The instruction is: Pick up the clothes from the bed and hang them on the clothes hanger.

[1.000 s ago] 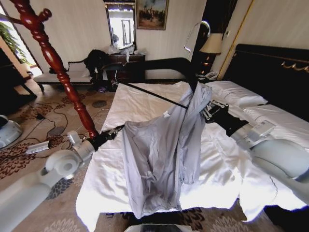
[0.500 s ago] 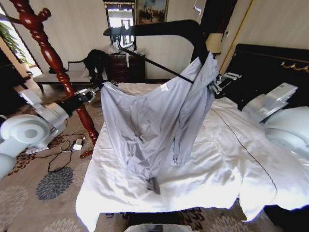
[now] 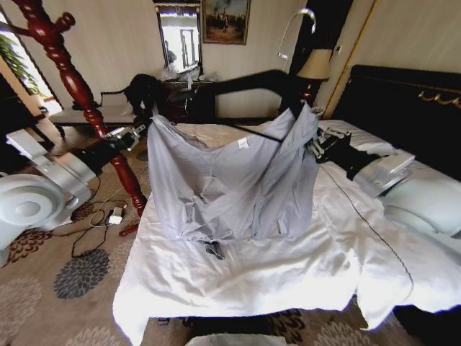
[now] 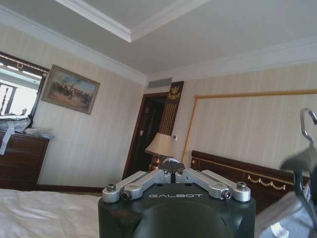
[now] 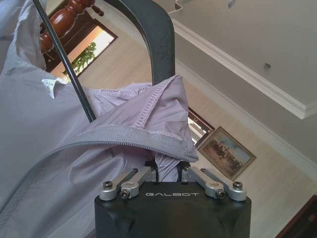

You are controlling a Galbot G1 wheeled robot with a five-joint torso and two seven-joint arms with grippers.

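Observation:
The clothes, a grey-lavender shirt, are spread wide above the bed, and the hem touches the sheet. A black clothes hanger with a silver hook sits in the shirt's top. Its arm slopes from right down to left. My left gripper is shut at the shirt's left upper corner. My right gripper is shut on the right upper edge under the hanger's neck. In the right wrist view, fabric bunches at the right gripper below the hanger arm. The left gripper faces the headboard, with the hook off to one side.
A red turned wooden post rises close by my left arm. A dark dresser with a black garment stands at the far wall. A lamp and the dark headboard are on the right. Cables lie on the carpet.
The left gripper raised its side of the shirt and drew the shirt wide, going up and left. Since half a second ago, hanger and shirt have come down a little.

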